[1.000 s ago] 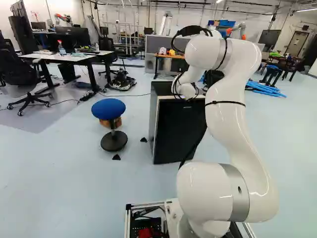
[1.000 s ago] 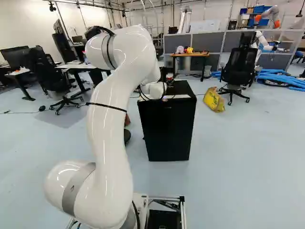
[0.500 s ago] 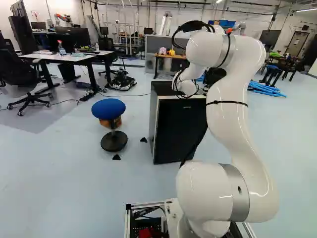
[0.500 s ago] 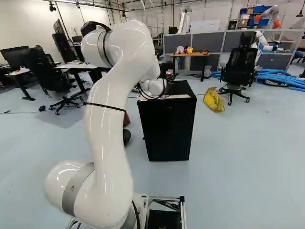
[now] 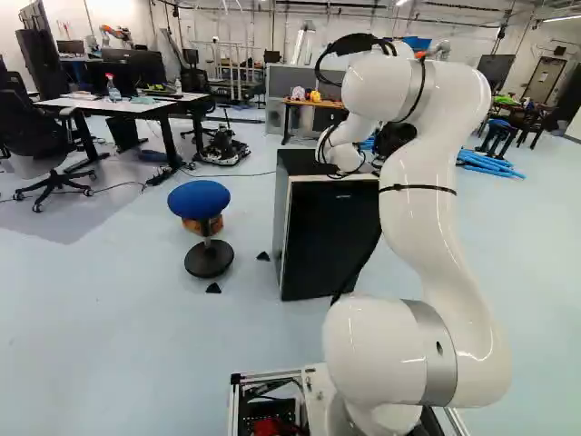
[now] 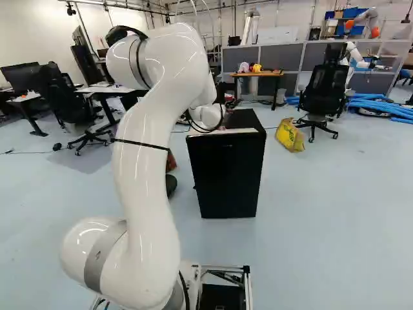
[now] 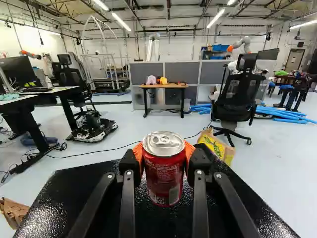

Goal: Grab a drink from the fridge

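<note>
Past the white wrist in the right base view, part of my black gripper (image 6: 222,93) shows over the back of the black fridge (image 6: 227,174). In the wrist view the gripper (image 7: 164,157) is shut on a red drink can (image 7: 164,181), its orange pads pressing both sides near the upper end. The can is upright, with its silver lid (image 7: 164,144) showing. It stands over the fridge's dark top (image 7: 74,198); whether its base touches the top I cannot tell. The fridge's front looks closed in both base views.
A blue stool (image 5: 199,198) stands beside the fridge in the left base view. Beyond the fridge are a yellow bag (image 7: 218,148), an office chair (image 7: 237,99) and a small wooden table (image 7: 165,87). Desks stand to the left. Another robot (image 6: 362,26) is in the back.
My arm has shifted slightly, its upper joints and wrist rising a little and moving left in the right base view, the gripper and can going with it. The base and fridge have stayed put.
</note>
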